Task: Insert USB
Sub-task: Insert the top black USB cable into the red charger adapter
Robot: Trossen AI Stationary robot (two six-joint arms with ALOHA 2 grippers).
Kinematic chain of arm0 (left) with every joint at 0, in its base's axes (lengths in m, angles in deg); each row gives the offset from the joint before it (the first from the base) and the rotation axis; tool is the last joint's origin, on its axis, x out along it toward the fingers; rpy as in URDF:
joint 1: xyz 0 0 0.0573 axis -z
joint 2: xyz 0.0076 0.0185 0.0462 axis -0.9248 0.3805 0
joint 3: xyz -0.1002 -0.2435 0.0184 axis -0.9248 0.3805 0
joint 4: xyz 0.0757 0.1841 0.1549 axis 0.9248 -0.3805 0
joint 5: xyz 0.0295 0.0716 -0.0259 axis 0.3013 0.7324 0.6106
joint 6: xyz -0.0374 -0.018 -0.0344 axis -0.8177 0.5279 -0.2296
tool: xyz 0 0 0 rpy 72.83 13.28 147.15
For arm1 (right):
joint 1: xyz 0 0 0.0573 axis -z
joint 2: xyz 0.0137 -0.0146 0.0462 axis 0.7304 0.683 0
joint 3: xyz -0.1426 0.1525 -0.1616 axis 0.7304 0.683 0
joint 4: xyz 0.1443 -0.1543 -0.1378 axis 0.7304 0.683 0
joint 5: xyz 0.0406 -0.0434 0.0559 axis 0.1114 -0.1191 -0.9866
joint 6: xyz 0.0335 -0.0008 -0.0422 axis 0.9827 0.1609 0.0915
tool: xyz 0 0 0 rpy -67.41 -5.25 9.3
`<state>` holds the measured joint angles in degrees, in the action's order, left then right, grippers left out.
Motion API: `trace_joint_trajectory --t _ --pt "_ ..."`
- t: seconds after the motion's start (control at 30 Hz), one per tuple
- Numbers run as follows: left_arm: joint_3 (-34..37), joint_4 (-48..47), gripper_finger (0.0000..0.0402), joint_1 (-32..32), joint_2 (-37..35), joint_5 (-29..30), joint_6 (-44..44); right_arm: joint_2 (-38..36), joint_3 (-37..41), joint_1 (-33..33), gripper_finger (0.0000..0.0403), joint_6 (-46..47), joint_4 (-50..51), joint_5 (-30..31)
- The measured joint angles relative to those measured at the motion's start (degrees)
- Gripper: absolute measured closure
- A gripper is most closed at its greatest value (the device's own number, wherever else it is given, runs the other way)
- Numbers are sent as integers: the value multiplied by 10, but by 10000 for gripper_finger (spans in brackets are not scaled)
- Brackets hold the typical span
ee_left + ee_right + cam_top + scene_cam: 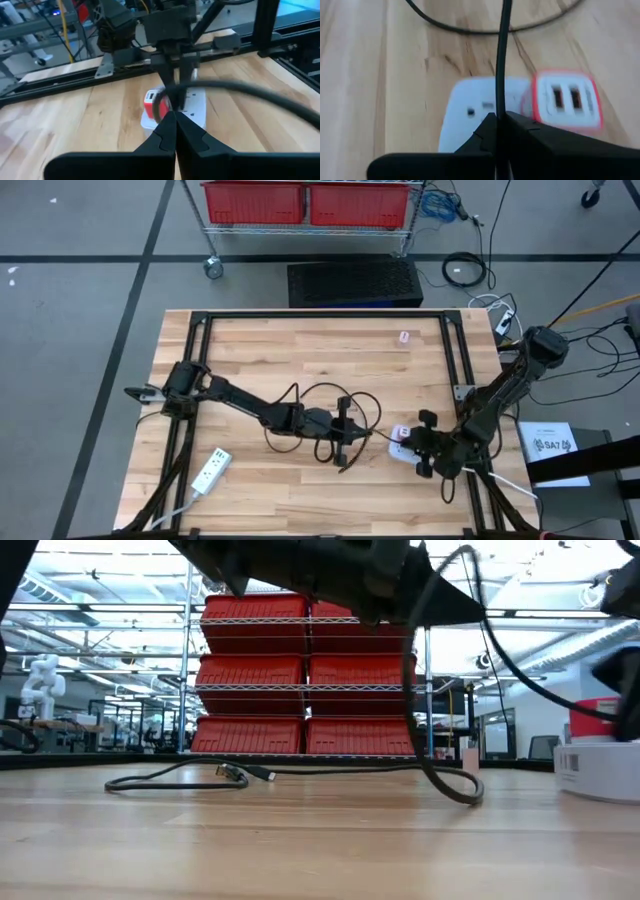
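Observation:
A white power strip (401, 442) with a red-framed end (565, 100) carrying two USB ports lies flat on the wooden table, right of centre. A black cable (320, 395) loops over the table's middle. In the low view one small plug end (262, 775) of it lies on the wood. My left gripper (358, 436) is just left of the strip, shut on the cable. My right gripper (412, 448) hangs over the strip from the right, slanting down, and is also shut on the cable. The right gripper also shows beyond the strip (172, 65). My left gripper pinches a stretch of the black cable (167, 100) between its fingertips, coming nearly level from the table's left. From the fingers the cable arcs away to one side, clear of the wood. My right gripper pinches the cable (501, 102) between its shut fingers, slanting down from the right. The cable runs straight out from the fingertips, along the fingers, above the strip's white top. The fingers hide what lies between them.
A second white power strip (210, 470) lies near the table's front left corner. A small pink item (404, 337) sits toward the far edge. Black frame rails (455, 360) border the work area. Red bins (300, 200) stand on a rack beyond the table.

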<state>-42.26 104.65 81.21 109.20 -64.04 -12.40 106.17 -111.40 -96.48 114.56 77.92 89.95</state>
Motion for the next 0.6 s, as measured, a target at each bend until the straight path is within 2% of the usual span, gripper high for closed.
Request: trace_joint_trajectory --t 0.23,0.37,0.47,0.6 --pt "0 0 400 1 0 -3 -18 -33 0 19 403 -105 -56 3" --pt "0 2 400 0 0 -17 -30 -69 0 7 403 -136 -70 33" --pt "22 36 400 0 0 -19 -30 -95 0 -8 403 -151 -59 61" --pt "82 131 400 -3 0 -26 -43 -121 0 -35 403 -140 -27 106"
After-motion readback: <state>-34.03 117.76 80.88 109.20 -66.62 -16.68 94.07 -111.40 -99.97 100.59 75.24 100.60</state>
